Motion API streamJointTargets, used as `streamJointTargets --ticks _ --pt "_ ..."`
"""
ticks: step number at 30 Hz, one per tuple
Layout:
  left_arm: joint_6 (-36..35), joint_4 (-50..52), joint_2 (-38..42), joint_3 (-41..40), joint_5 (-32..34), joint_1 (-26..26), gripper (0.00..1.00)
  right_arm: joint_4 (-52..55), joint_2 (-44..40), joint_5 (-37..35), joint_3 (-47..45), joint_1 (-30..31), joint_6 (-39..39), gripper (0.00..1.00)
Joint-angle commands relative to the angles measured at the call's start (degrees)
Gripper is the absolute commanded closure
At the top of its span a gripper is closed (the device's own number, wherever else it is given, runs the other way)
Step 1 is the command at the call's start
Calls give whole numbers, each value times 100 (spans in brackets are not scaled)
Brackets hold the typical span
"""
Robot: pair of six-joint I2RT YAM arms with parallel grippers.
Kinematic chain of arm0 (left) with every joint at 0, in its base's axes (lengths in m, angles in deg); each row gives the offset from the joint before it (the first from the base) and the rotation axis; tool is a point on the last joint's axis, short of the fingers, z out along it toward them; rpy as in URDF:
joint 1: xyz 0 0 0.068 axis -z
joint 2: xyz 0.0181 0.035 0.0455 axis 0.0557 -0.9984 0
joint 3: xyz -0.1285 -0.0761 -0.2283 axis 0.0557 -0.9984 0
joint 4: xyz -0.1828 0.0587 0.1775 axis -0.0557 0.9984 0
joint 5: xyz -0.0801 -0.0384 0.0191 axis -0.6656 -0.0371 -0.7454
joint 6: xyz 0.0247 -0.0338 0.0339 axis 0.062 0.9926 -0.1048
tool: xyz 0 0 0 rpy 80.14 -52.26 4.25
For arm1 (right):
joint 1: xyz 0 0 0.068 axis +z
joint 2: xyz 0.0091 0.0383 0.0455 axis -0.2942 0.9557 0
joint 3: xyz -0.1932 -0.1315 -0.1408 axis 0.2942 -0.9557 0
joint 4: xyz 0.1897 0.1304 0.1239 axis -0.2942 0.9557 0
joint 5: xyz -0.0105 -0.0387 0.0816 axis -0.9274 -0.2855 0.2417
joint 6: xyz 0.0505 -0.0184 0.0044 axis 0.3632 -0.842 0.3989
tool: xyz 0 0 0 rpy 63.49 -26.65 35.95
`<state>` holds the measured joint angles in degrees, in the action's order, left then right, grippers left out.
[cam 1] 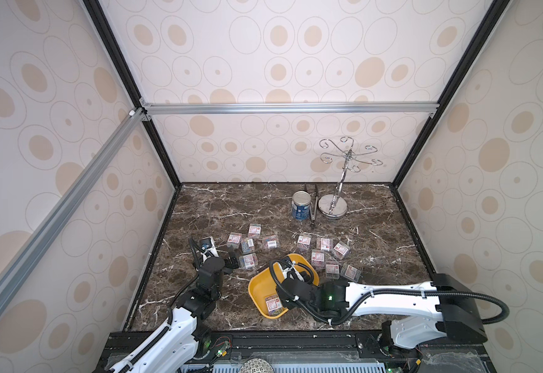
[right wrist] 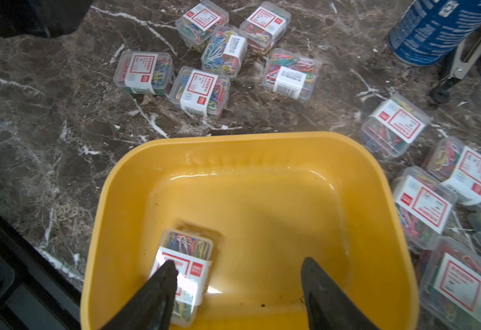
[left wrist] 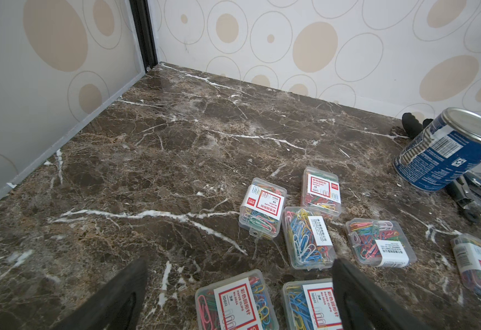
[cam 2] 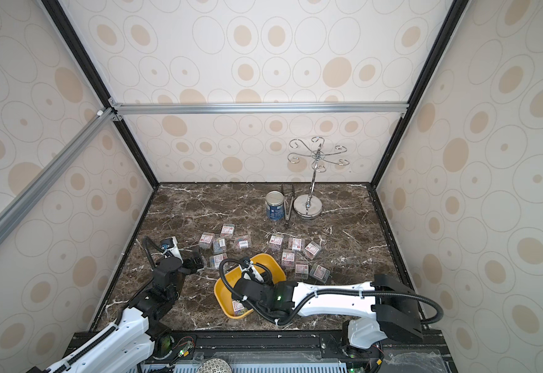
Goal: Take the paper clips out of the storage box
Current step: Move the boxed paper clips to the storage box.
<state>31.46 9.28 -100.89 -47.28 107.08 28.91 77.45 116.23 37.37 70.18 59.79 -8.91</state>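
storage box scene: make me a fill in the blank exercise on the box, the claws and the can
1. The yellow storage box holds exactly ____ case of paper clips.
2. The right claw hangs over the ____, its jaws apart.
3. The left claw is ____ and holds nothing.
4. The tin can at the back has a ____ label.

Missing words: one; storage box; open; blue

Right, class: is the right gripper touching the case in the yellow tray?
Cannot tell: in the right wrist view, one finger of the right gripper overlaps the paper clip case, hiding any gap.
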Motion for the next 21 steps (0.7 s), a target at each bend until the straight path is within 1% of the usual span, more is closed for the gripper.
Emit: streamJointTargets --ticks 1,3,5,7,11,13,16,18,21 --pt "106 3 31 -13 156 -7 0 53 294 415 122 101 276 30" --pt "118 24 43 -13 230 -5 0 155 543 565 220 115 378 30" --pt "123 28 39 -10 306 -5 0 483 803 686 453 117 495 30" --pt "123 39 22 -4 355 -9 0 623 1000 963 631 113 519 31" --pt "155 78 8 13 347 -13 0 409 1157 1507 460 114 562 27" --pt "158 93 45 5 270 -12 0 319 1140 1639 339 111 596 24" --pt "184 141 174 -37 208 -11 0 851 1046 1750 572 99 488 23" --pt "185 143 301 -81 186 -8 0 1218 1008 1720 809 92 341 19" --pt "176 140 530 -169 203 -13 0 1821 1111 1655 1189 0 222 19"
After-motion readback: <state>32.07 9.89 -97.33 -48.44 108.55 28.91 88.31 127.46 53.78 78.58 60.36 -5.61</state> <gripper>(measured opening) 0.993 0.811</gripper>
